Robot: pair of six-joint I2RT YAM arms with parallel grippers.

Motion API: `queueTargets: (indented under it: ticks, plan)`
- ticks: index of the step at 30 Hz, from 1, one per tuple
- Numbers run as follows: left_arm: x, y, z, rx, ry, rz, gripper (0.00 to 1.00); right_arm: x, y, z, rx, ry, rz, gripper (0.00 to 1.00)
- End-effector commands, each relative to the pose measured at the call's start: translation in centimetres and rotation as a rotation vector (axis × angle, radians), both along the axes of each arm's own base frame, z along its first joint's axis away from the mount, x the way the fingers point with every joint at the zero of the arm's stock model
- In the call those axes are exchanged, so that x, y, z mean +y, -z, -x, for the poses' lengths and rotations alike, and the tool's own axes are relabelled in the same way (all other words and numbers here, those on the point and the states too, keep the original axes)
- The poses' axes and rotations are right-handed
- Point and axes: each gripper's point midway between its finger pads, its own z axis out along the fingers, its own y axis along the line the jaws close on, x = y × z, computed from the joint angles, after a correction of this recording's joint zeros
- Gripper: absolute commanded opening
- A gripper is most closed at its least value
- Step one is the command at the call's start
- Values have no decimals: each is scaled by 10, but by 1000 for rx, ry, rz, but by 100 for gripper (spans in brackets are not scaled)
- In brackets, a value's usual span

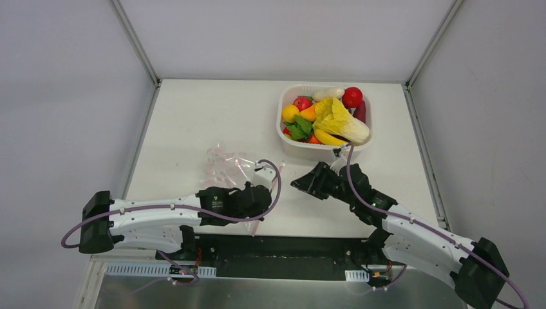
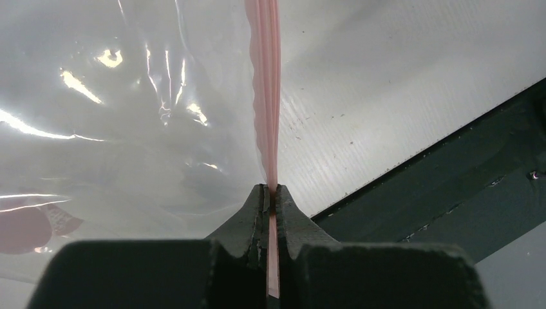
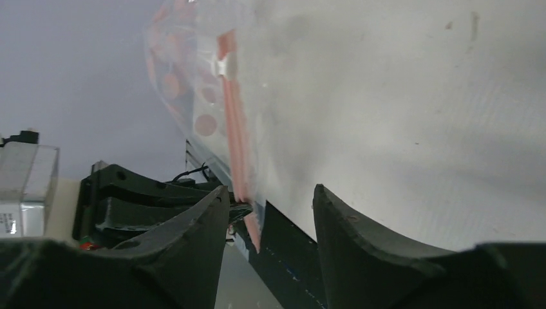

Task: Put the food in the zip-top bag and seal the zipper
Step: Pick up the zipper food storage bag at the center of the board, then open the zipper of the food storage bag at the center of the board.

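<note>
Top external view: the bag (image 1: 225, 164) lies crumpled on the worktop (image 1: 187, 122), left of centre and towards the near edge. The left hand (image 2: 270, 193) is closed tight on the zipper (image 2: 267, 96). The pink strip is pinched between its fingers and runs straight away from them. Just to the right, the right hand (image 3: 270, 190) sits low over the worktop with its fingers spread apart, holding nothing. The wrist view shows the zipper's end just beyond them. At the far right, the food (image 1: 328, 119) is heaped in a white basket (image 1: 281, 132), close to the bag.
</note>
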Motion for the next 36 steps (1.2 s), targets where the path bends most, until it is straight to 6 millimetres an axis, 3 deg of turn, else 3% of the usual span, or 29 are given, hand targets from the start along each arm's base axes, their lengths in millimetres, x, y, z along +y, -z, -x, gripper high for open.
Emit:
queueTargets:
  ticks: [1, 6, 14, 19, 28, 32, 34, 36]
  plan:
    - [-15, -16, -2, -6, 25, 60, 0, 34, -51, 3, -66, -142, -131, 53]
    - [-23, -21, -3, -8, 28, 85, 0, 48, -41, -1, -32, -168, -105, 45]
    - [-28, -25, -6, -21, 39, 76, 0, 62, -22, -7, 18, -175, -83, 44]
    - [-26, -22, -6, -16, 38, 59, 0, 69, -28, -10, 7, -189, -101, 44]
    - [-24, -24, -7, -26, 34, 59, 0, 64, -7, -16, 50, -134, -43, 41]
    - [-23, -23, -7, -27, 33, 56, 0, 66, -5, -14, 58, -146, -39, 40]
    - [-22, -23, -7, -28, 31, 51, 0, 66, -5, -14, 57, -156, -29, 32]
    - [-21, -22, -7, -28, 29, 47, 0, 67, -8, -10, 48, -181, -31, 35]
